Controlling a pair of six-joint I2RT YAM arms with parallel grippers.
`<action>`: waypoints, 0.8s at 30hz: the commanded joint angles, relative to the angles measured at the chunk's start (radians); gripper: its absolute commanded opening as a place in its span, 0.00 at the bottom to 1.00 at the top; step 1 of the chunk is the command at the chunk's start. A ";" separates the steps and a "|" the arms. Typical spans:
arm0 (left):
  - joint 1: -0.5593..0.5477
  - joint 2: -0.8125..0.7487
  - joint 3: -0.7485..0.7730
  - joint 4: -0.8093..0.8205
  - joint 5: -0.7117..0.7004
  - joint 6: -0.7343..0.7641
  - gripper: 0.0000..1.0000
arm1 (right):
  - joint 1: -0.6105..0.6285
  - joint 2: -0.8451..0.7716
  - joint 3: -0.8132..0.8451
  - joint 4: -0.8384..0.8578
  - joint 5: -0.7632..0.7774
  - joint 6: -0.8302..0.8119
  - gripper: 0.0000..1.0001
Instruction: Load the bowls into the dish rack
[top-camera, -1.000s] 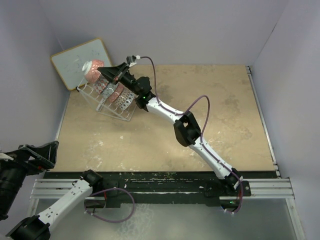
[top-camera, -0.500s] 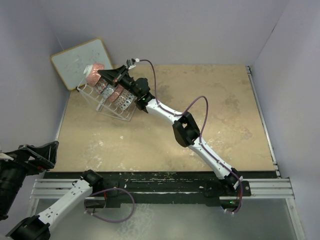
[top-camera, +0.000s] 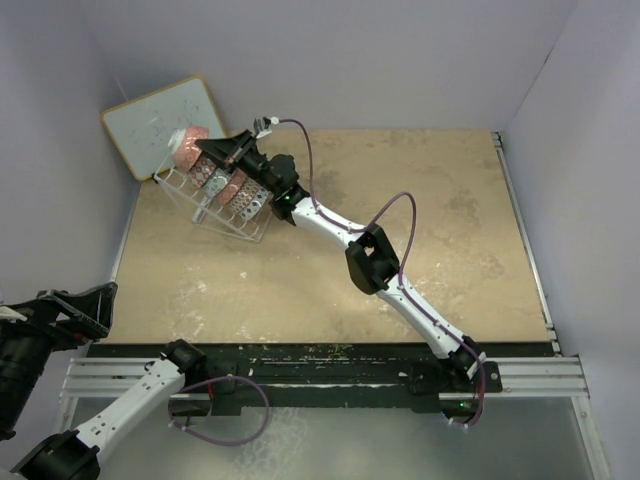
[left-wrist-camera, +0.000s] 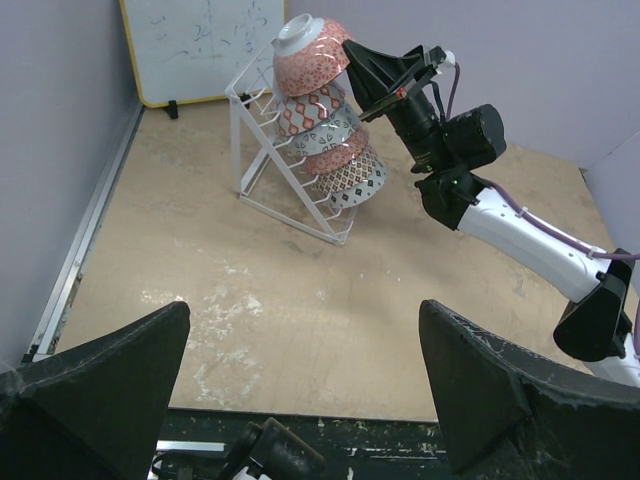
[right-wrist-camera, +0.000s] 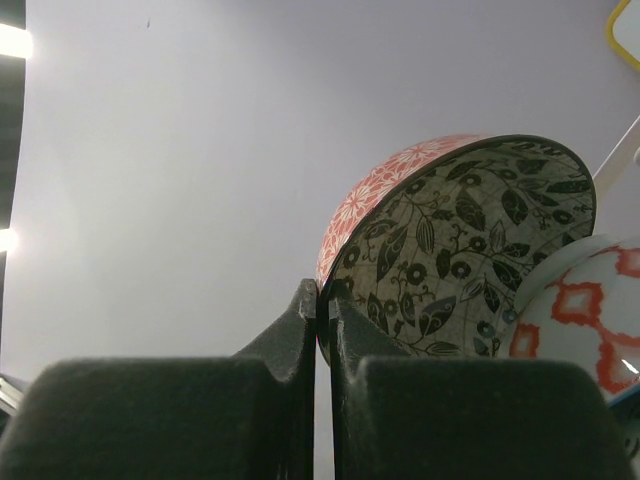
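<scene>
— Has anything been moved since a second ago?
— Only slightly. The right claw (right-wrist-camera: 320, 292) and the red-pink bowl (left-wrist-camera: 310, 60) at its tips are shifted a little towards the dish rack (left-wrist-camera: 272, 150). Nothing else is seen to be changed.
— How is that claw set?
— Its fingers are drawn narrow and the bowl's rim is pinched between them, one finger outside and one on the leaf-patterned inside. The bowl is held at the top of the rack, at the far left of the desk (top-camera: 400, 180), near the whiteboard (left-wrist-camera: 195, 45). Whether it is resting on the wires cannot be made out.
— And the other bowls (left-wrist-camera: 340, 165)?
— Four are seen stacked on edge below it in the rack. Any behind them are hidden.
— The left claw (left-wrist-camera: 300, 330)?
— It is held wide with nothing between its fingers, well apart from the rack. Its fingers are partly cut off.
</scene>
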 joint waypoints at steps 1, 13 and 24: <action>-0.010 -0.006 0.008 0.025 -0.018 0.018 0.99 | 0.005 -0.010 0.068 0.069 0.029 -0.012 0.03; -0.014 -0.006 0.015 0.021 -0.024 0.014 0.99 | 0.009 -0.012 0.064 0.050 0.028 -0.022 0.05; -0.014 -0.014 0.021 0.009 -0.029 0.006 0.99 | 0.011 -0.016 0.043 0.048 0.030 -0.018 0.10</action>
